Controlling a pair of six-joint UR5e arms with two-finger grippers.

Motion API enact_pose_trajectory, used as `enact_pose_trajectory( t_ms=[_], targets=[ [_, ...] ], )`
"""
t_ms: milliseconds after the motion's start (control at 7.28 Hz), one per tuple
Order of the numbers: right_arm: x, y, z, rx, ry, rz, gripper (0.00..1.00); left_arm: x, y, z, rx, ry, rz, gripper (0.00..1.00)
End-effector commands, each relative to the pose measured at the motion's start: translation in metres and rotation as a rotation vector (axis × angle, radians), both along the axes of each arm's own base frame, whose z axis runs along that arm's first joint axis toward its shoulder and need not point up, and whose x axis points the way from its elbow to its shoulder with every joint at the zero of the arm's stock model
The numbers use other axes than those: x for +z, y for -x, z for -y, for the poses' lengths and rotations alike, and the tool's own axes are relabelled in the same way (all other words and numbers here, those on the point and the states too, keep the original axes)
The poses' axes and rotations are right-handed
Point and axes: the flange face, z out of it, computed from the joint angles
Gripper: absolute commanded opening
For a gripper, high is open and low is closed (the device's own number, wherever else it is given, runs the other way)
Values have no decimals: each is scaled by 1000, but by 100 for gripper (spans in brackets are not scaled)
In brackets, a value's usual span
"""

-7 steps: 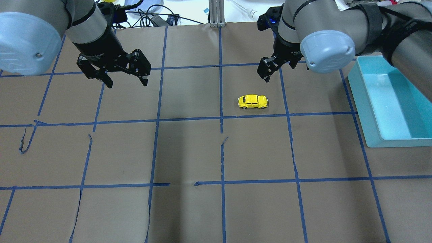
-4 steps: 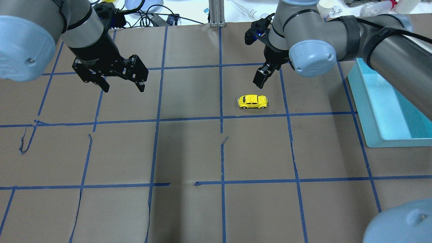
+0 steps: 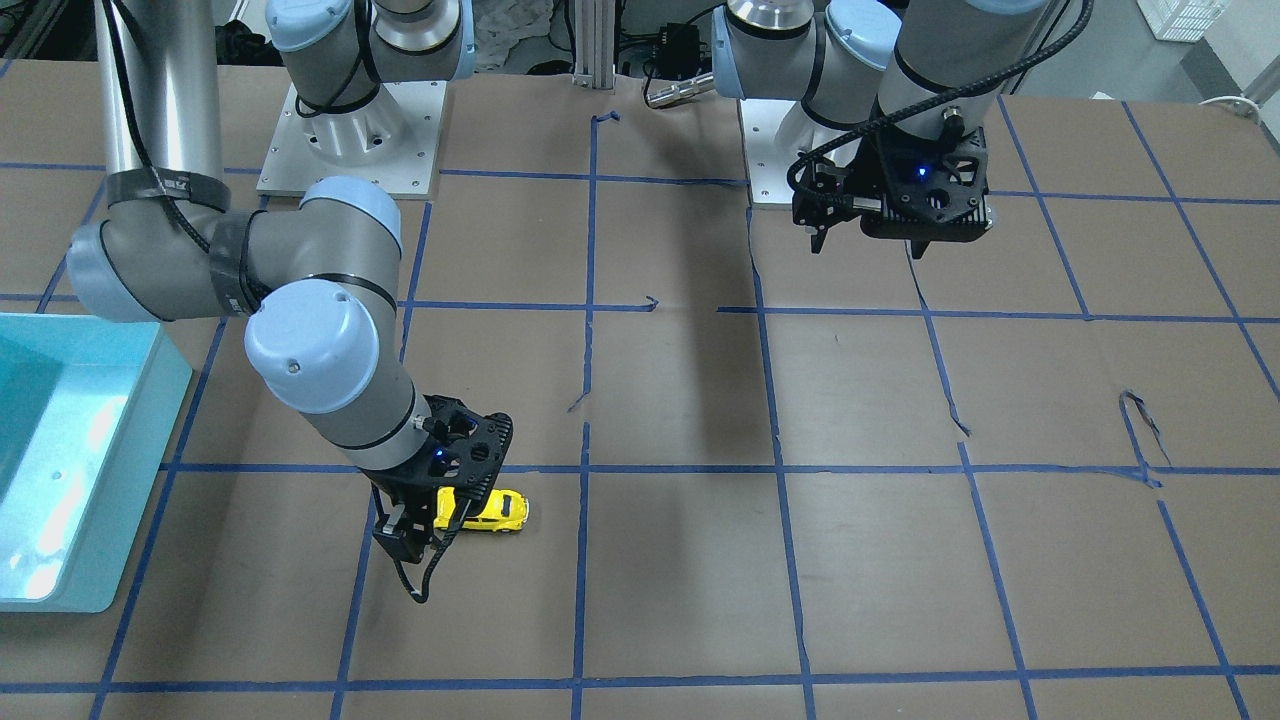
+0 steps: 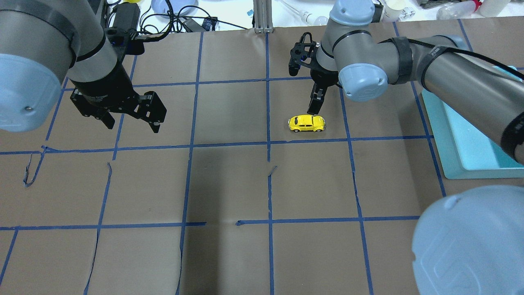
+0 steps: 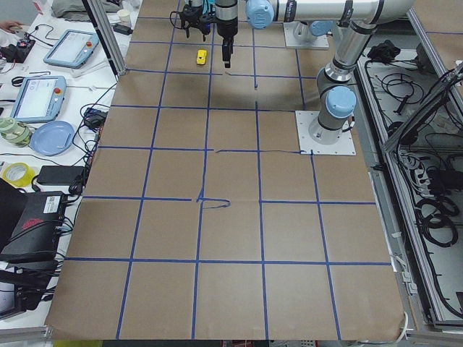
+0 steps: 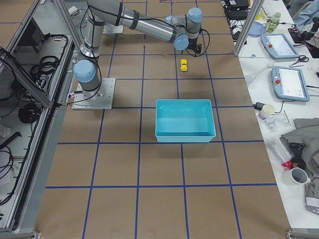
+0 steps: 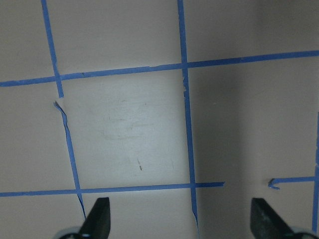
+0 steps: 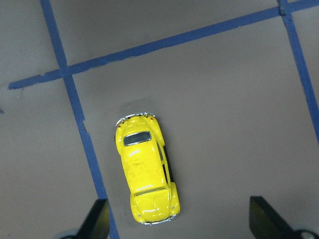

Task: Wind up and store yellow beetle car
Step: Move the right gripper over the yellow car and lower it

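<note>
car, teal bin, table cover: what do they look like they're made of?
yellow beetle car: glossy painted shell with sharp highlights and chrome-look bumpers; die-cast metal or hard plastic, cannot tell which.
teal bin: looks like smooth moulded plastic, with a light sheen on its floor.
table cover: matte brown paper, apparently whole, gridded with blue tape.

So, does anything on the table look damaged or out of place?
Only the blue tape grid: on the robot's left a strip has peeled into a loose curl, and one line nearer the middle has a gap. The yellow car sits upright on its wheels.
</note>
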Motion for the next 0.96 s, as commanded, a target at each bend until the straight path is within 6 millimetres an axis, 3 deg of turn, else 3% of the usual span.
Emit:
enact_pose_trajectory(
  t_ms=[0,137,275,412,549,824],
  targets=[
    [-30,-25,-5,209,-14,-31,100,1,0,-1,-6,7,-7,100],
    [-48,-36,-10,260,-37,-69,100,2,9,7,19,31,-137,100],
    [-62,-36,-12,299,-53,-140,100,6,6,7,14,53,-165,100],
    [-67,-35,-14,312,-62,-150,93,5,4,5,-4,49,-146,100],
    [-74,-34,-15,309,-72,-151,73,4,-2,7,-52,50,-77,100],
    [-68,-34,-17,302,-65,-151,14,4,-3,7,-71,52,-67,100]
  ],
)
